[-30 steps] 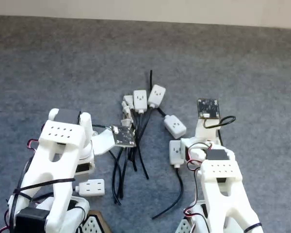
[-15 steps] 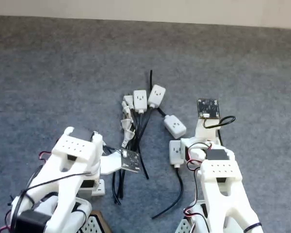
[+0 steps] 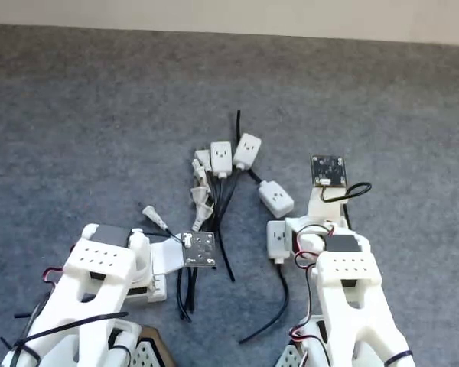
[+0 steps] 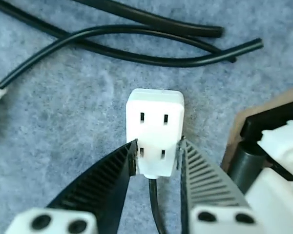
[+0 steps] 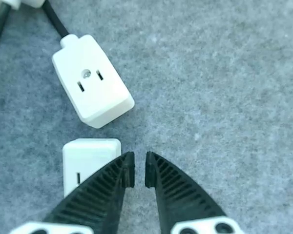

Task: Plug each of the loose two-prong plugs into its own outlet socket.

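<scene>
My left gripper (image 4: 156,152) has its black fingers pressed on both sides of a white outlet socket (image 4: 155,122) that lies on the grey carpet with its black cord trailing back between them. In the high view that socket (image 3: 159,287) peeks out from under the left arm. My right gripper (image 5: 138,168) is shut on nothing, right beside a white socket (image 5: 90,158); another socket (image 5: 93,87) lies farther off. Loose white two-prong plugs (image 3: 154,216) (image 3: 200,199) lie among black cords in the middle, with two more sockets (image 3: 221,158) (image 3: 246,151) beyond them.
Black cords (image 4: 136,41) cross the carpet just past the held socket. A brown board and black post (image 4: 244,146) of the arm's base stand close beside the left gripper. Open grey carpet (image 3: 382,107) surrounds the cluster on all sides.
The left arm has come down over the socket beneath it. A plug it had covered now shows. The right arm stayed still.
</scene>
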Robot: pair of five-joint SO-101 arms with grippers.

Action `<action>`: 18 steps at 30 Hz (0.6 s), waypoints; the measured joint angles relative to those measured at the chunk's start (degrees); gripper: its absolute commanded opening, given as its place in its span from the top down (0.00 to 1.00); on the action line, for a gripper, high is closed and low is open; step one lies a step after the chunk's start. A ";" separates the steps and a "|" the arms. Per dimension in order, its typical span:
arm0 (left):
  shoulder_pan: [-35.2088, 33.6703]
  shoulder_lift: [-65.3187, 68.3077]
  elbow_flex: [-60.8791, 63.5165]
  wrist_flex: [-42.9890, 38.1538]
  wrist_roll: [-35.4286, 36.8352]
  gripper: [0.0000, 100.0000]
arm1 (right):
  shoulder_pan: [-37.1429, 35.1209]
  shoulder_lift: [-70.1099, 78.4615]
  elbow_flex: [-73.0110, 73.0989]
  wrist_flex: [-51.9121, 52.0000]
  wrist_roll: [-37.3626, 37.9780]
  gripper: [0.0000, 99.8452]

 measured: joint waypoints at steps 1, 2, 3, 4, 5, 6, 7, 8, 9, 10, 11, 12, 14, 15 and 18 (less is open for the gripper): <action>0.00 0.00 0.00 -0.62 0.00 0.87 | -0.09 0.00 0.00 0.00 0.00 0.94; 0.00 0.00 0.00 -0.88 0.00 0.87 | -0.09 0.00 0.00 0.00 0.00 0.94; 0.00 0.00 0.00 -0.88 0.00 0.87 | -0.09 0.00 0.00 0.00 0.00 0.94; 0.00 -0.09 0.00 -0.88 0.00 0.87 | -0.09 0.00 0.00 0.00 0.00 0.94; 0.00 -0.09 0.00 -0.88 0.00 0.87 | -0.09 0.00 0.00 0.00 0.00 0.94; 0.00 -0.09 0.00 -0.88 0.00 0.87 | -0.09 0.00 0.00 0.00 0.00 0.94; 0.00 -0.09 0.00 -0.88 0.00 0.87 | -0.09 0.00 0.00 0.00 0.00 0.94; 0.00 -0.09 0.00 -0.62 -0.18 0.87 | -0.09 0.00 0.00 0.00 0.00 0.94; 0.00 -0.18 -0.18 0.53 -0.26 0.87 | -0.09 0.00 0.00 0.00 0.00 0.94; 0.00 -0.18 -0.88 1.76 -0.35 0.87 | -0.09 0.00 0.00 0.00 0.00 0.94; 0.09 -0.18 -1.32 3.16 -0.35 0.87 | -0.09 0.00 0.00 0.00 0.00 0.94; 0.35 -0.18 -1.93 4.66 -0.44 0.87 | -0.09 0.00 0.00 0.00 0.00 0.94; 1.41 -0.18 -4.13 8.09 -0.44 0.87 | -0.09 0.00 0.00 0.00 0.00 0.94; 2.11 -0.18 -5.27 9.93 -0.44 0.87 | -0.09 0.00 0.00 0.00 0.00 0.94; 2.81 0.53 -8.53 13.54 -0.44 0.86 | -0.09 0.00 0.00 0.00 0.00 0.94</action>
